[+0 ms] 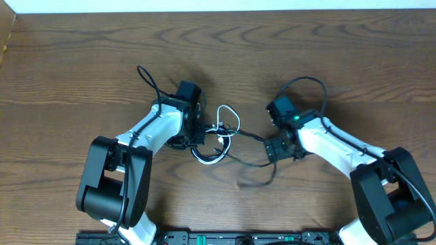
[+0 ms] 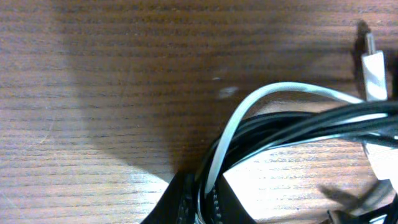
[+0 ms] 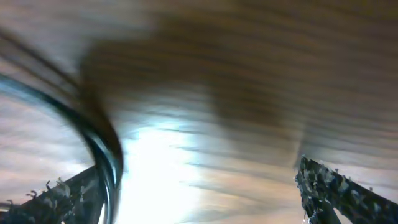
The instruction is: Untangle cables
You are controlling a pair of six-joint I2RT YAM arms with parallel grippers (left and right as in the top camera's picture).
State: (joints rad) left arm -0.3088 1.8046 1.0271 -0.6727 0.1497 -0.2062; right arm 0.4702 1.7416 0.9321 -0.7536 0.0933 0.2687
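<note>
The cables are one white cord (image 1: pixel 229 117) looped among several black ones (image 1: pixel 246 162), tangled on the wooden table between the two arms. My left gripper (image 1: pixel 199 136) is shut on the bundle. In the left wrist view its fingertips (image 2: pixel 202 190) pinch the white cord (image 2: pixel 280 91) together with black cords (image 2: pixel 311 124), and a white plug (image 2: pixel 373 70) lies at the far right. My right gripper (image 1: pixel 280 149) sits at the tangle's right end. It stands open (image 3: pixel 198 173), with a black cord (image 3: pixel 104 146) running along the inner edge of its left finger (image 3: pixel 62 196).
Thick black wires arc from each wrist camera, on the left (image 1: pixel 148 78) and on the right (image 1: pixel 310 83). The table's pale far edge (image 1: pixel 218 7) lies behind. The arm bases (image 1: pixel 112 184) (image 1: pixel 392 194) stand at the near corners.
</note>
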